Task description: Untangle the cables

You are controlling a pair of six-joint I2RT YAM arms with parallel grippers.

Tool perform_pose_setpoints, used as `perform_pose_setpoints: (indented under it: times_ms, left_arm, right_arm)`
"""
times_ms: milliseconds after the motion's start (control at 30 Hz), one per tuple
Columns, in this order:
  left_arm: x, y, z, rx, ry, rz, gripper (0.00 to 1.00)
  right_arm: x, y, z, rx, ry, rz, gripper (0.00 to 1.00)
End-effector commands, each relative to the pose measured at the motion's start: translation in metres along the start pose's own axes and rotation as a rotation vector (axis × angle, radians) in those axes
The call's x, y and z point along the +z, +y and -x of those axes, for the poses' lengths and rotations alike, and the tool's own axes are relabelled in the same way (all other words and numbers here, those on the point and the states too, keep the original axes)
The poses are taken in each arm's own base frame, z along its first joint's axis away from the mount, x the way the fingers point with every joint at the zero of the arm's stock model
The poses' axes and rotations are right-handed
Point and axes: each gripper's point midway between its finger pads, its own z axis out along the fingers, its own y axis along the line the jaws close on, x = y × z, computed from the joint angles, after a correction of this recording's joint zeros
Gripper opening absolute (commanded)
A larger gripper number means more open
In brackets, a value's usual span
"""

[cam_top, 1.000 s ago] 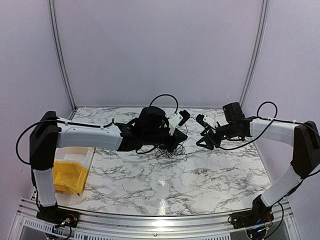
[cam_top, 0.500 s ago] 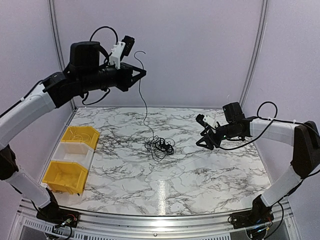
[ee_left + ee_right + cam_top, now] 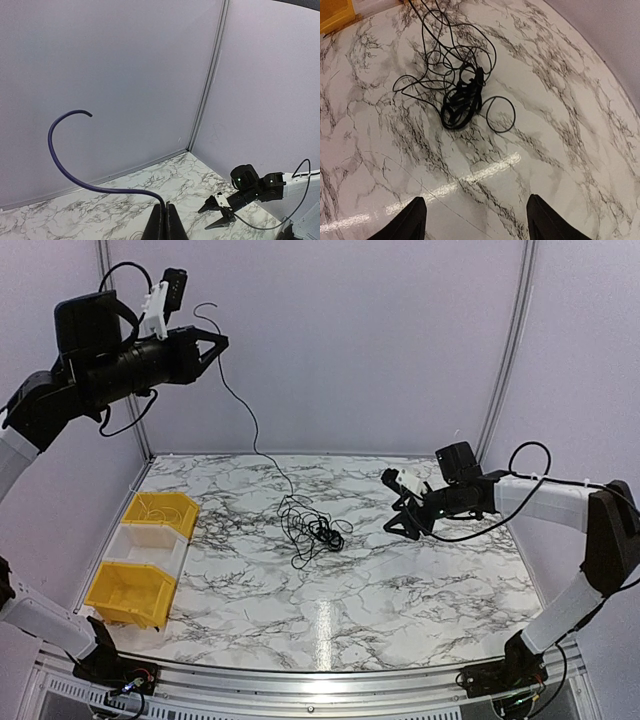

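The cables (image 3: 312,530) lie as a small black wiry bunch (image 3: 461,97) on the marble table's middle. One thin strand (image 3: 247,420) rises from the bunch up to my left gripper (image 3: 222,340), which is raised high at the upper left and shut on it. In the left wrist view the strand (image 3: 65,170) curls up and out from between the closed fingers (image 3: 166,222). My right gripper (image 3: 397,520) hovers low over the table just right of the bunch, open, with nothing between its fingers (image 3: 411,220).
A yellow bin (image 3: 160,512), a white bin (image 3: 145,547) and another yellow bin (image 3: 128,592) stand in a row at the table's left edge. Pale walls (image 3: 320,340) and corner posts close the back and sides.
My left gripper has climbed from the bunch on the table up and to the left, drawing one strand out in a loose curve. The bunch has spread slightly. My right gripper has edged a little toward it.
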Motion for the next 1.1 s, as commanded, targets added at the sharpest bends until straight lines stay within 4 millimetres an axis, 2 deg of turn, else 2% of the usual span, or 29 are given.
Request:
perform_pose_setpoints:
  times_ms: [0,133,233,333,400,500,567,600,667,700,733,833,967,1067]
  left_arm:
    - [-0.009,0.023,-0.021,-0.031,0.063,0.118,0.0]
    - [-0.025,0.027,-0.012,-0.028,0.038,0.134,0.0]
    - [-0.036,0.028,0.004,-0.032,-0.001,0.139,0.0]
    - [-0.037,0.022,0.011,-0.046,-0.011,0.108,0.0]
    - [-0.036,0.019,0.015,-0.057,-0.016,0.093,0.0]
    - [-0.037,0.017,0.021,-0.065,-0.026,0.089,0.0]
    - [-0.041,0.018,0.029,-0.064,-0.044,0.097,0.0]
    - [-0.044,0.019,0.034,-0.061,-0.056,0.101,0.0]
    - [-0.052,0.02,0.046,-0.056,-0.084,0.112,0.0]
    - [-0.056,0.021,0.053,-0.05,-0.1,0.12,0.0]
    - [-0.06,0.022,0.06,-0.042,-0.116,0.131,0.0]
    - [-0.079,0.034,0.083,-0.003,-0.178,0.203,0.0]
    - [-0.12,0.056,0.121,0.064,-0.284,0.352,0.0]
    - [-0.137,0.069,0.127,0.11,-0.302,0.441,0.0]
  right_arm:
    - [0.02,0.016,0.037,-0.103,-0.002,0.011,0.69]
    - [0.052,0.032,0.056,-0.155,0.02,0.04,0.69]
    - [0.073,0.038,0.081,-0.172,0.001,0.05,0.71]
    - [0.093,0.05,0.113,-0.21,-0.046,0.087,0.75]
    - [0.114,0.053,0.122,-0.224,-0.049,0.091,0.77]
    - [0.149,0.041,0.124,-0.184,-0.041,0.052,0.75]
    - [0.171,0.03,0.117,-0.161,-0.028,0.012,0.67]
    - [0.18,0.024,0.112,-0.155,-0.021,-0.006,0.57]
    - [0.195,0.018,0.101,-0.146,-0.007,-0.022,0.24]
    - [0.2,0.015,0.094,-0.134,0.007,-0.027,0.14]
    - [0.205,0.013,0.086,-0.12,0.023,-0.028,0.09]
    - [0.208,0.005,0.071,-0.088,0.058,-0.045,0.0]
    - [0.207,-0.006,0.043,-0.035,0.106,-0.055,0.0]
    - [0.204,-0.01,0.03,-0.011,0.13,-0.04,0.0]
